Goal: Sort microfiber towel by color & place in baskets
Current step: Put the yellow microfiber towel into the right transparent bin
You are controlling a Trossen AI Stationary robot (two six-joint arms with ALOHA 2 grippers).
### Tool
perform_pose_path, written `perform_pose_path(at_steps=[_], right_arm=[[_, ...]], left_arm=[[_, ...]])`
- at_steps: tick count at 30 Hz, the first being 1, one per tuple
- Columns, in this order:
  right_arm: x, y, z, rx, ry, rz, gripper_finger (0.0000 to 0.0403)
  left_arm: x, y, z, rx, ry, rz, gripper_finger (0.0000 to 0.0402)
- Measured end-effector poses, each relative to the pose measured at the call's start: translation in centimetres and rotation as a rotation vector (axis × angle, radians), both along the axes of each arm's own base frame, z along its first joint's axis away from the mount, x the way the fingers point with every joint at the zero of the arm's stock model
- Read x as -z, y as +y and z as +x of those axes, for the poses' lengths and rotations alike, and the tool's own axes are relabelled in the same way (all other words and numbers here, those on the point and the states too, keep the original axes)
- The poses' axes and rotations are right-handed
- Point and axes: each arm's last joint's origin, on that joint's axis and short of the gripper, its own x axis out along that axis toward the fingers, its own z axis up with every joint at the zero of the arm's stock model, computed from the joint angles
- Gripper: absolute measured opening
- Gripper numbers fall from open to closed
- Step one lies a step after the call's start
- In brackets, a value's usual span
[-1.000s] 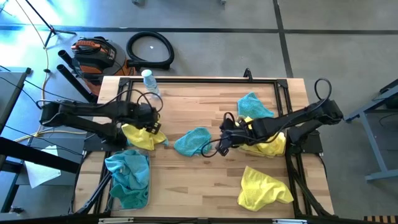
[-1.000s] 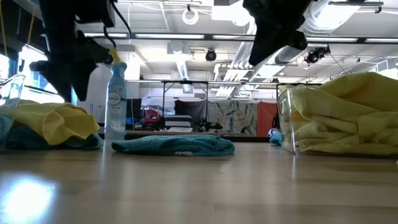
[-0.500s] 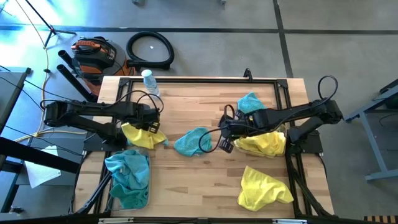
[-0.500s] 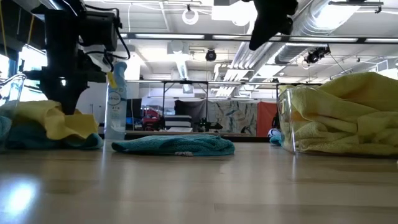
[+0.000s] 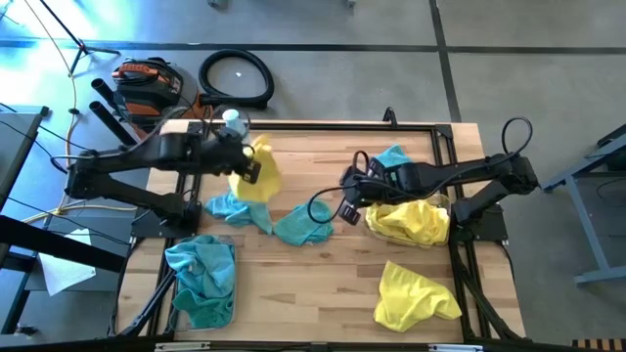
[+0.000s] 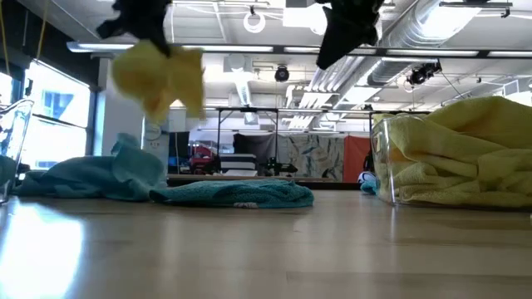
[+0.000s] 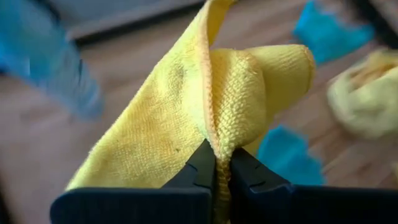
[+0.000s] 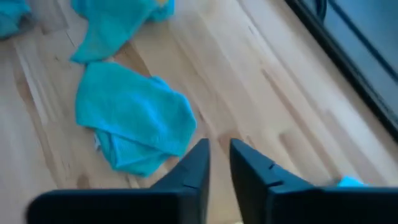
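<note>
1. the left gripper [image 7: 216, 163] has its two fingers [image 7: 200, 167] pinched tight on a fold of a yellow towel [image 7: 205, 118]. half a second ago that towel lay low on the table at the left side; now it hangs up in the air [image 6: 158, 75], clear of the wood.
2. lifting it has uncovered a teal towel [image 5: 235, 210] that was under it. this one lies flat on the table [image 5: 323, 284], touching a second teal towel [image 5: 303, 225] in the middle.
3. the right gripper [image 8: 216, 163] hovers above that middle teal towel [image 8: 134, 118]. its fingers are nearly together with a thin gap, and they hold nothing. it has risen a bit and moved toward the back since a moment ago.
4. the left basket [image 5: 201, 279] at the near left holds teal towels. the right basket [image 6: 391, 166] holds yellow ones, heaped over its rim.
5. so the yellow towel in the air is on the wrong side. i think it needs to go across to the right basket, or be passed to the right arm.
6. one more yellow towel [image 5: 416, 293] lies loose at the near right, and one teal towel [image 5: 396, 156] lies at the far right behind the right arm.
7. the sorting is partly done. several towels are left to put away.
</note>
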Motion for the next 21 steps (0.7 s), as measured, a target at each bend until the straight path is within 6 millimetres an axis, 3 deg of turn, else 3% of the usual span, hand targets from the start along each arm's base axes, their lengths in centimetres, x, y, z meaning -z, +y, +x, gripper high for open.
perform_pose_path(at_steps=[4,7,15,21], right_arm=[[-0.7,-0.8,1.0,-0.064,-0.084,-0.076,0.0118],[-1.6,-1.4,1.9,-0.1,-0.181,-0.139,0.0165],[-4.4,-1.4,3.7,-0.266,-0.422,-0.334,0.0274],[-4.4,-1.2,3.8,-0.389,-0.405,-0.373,0.0304]], left_arm=[[-3.4,-0.2,0.8,0.053,-0.072,0.07,0.0001],[-4.4,-0.5,2.0,0.092,-0.088,0.09,0.0001],[-2.6,-1.7,8.8,0.273,-0.066,0.063,0.0],[-2.1,-2.1,12.8,0.405,-0.06,0.034,0.0]])
